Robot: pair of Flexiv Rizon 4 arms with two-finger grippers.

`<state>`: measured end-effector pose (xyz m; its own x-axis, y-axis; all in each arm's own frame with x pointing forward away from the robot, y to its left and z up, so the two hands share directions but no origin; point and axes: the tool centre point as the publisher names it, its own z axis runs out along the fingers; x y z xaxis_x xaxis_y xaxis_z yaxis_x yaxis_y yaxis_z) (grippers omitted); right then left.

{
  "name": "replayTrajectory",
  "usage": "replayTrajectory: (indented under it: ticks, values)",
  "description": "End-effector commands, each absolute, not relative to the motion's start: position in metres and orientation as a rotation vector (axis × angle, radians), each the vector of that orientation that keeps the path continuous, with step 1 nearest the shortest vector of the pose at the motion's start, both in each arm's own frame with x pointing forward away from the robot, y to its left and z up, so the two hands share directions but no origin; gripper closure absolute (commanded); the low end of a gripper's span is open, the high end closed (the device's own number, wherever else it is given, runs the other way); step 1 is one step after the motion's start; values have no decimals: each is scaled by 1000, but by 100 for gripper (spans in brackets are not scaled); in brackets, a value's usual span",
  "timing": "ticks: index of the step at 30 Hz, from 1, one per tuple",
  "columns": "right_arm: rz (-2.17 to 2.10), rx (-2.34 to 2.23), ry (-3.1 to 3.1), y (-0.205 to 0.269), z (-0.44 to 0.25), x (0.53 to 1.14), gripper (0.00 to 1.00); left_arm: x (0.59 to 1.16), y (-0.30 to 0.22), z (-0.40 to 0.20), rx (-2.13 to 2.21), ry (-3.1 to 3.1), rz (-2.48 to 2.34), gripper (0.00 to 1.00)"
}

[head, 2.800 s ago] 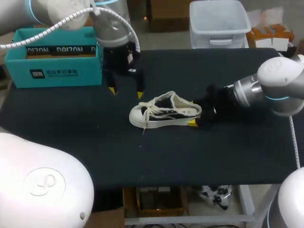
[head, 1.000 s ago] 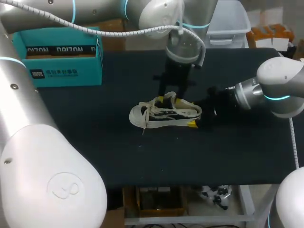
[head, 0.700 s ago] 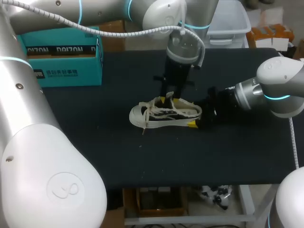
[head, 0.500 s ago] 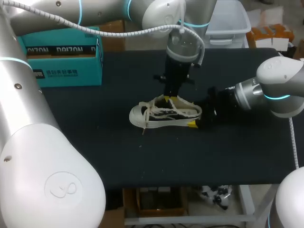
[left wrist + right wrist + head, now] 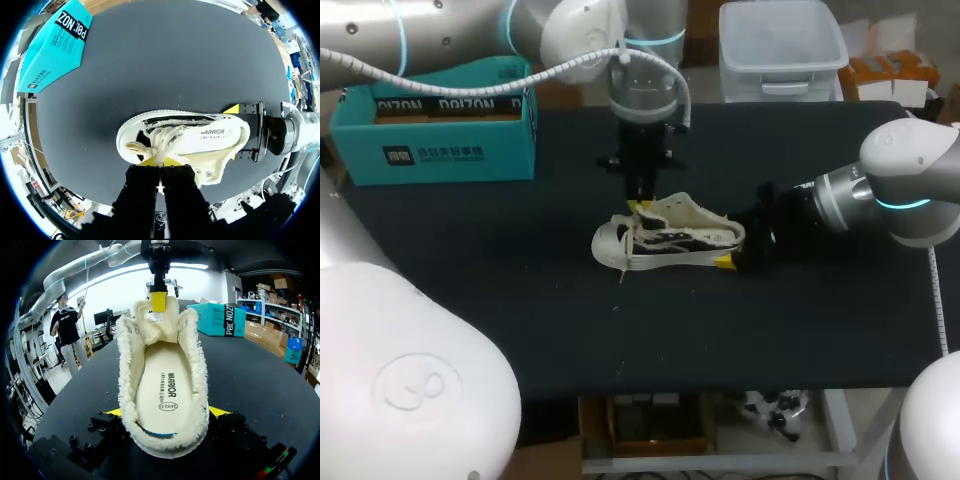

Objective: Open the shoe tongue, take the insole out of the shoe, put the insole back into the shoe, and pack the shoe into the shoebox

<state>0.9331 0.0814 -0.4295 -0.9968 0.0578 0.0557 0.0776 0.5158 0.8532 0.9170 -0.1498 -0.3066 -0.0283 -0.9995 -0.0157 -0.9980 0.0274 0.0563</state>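
Left arm: in from the bench's (image 5: 620, 330) far left, wrist vertical, left claw (image 5: 638, 207) pointing straight down, pinched narrow on the tongue (image 5: 157, 319).
Right arm: low and level, right claw (image 5: 235, 132) wide, gripping the heel from both sides.
Shoe (image 5: 670, 238): mid-bench, upright, toe toward the left edge.
Box (image 5: 440, 120): far left corner.

Left pincer (image 5: 161, 161) pinched narrow, right pincer (image 5: 167, 412) wide.

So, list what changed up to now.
The left claw swung from near the box to the shoe, closed on the tongue and drew it toward the toe. The right claw kept holding the shoe, which stayed put, as did the box.
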Motion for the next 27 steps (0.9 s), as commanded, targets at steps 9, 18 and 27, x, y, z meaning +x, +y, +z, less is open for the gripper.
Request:
replayTrajectory:
  ticks: [9,18,27]
  values:
    - [-1535,-120,-2715,81,-436,930,100,934,-116,-326,1909,-2100,141,100]
    - [-1535,-120,-2715,81,-436,930,100,931,-111,-327,1815,-2132,132,71]
    - [-1535,-120,-2715,81,-436,930,100,904,-119,-268,1682,-2304,247,56]
